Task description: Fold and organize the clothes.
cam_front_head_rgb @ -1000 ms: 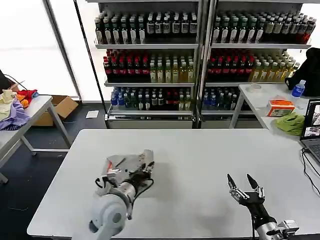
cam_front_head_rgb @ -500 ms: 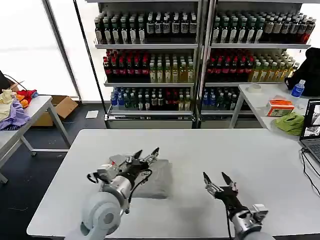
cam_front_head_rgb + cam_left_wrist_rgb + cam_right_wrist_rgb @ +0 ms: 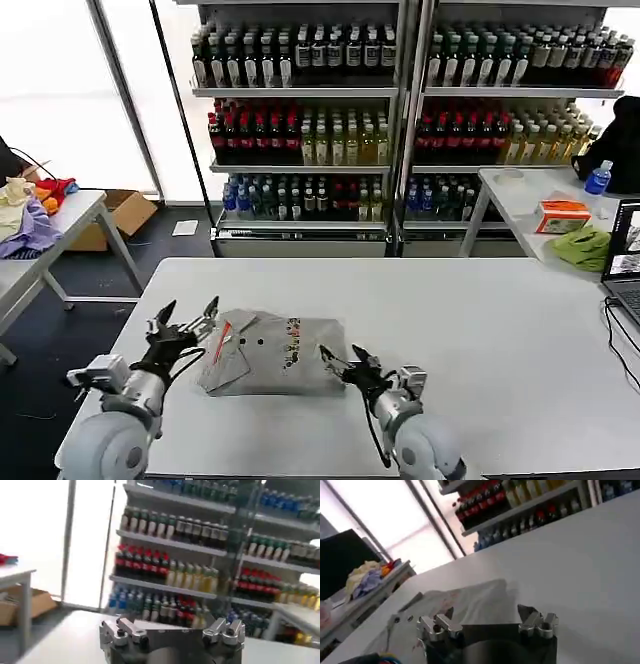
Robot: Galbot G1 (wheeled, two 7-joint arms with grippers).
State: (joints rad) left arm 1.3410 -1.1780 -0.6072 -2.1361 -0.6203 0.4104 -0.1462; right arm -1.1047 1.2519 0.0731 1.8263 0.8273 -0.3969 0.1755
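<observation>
One folded grey shirt lies between left gripper and right gripper, both with fingers spread.

A white table spans the foreground of the head view, its top pale and smooth; on it, left of centre and towards the near edge, lies a folded light grey shirt, flat on the surface; an orange strip at the collar and a small multicolour chest graphic face up; in the right wrist view the same shirt lies on the table.
</observation>
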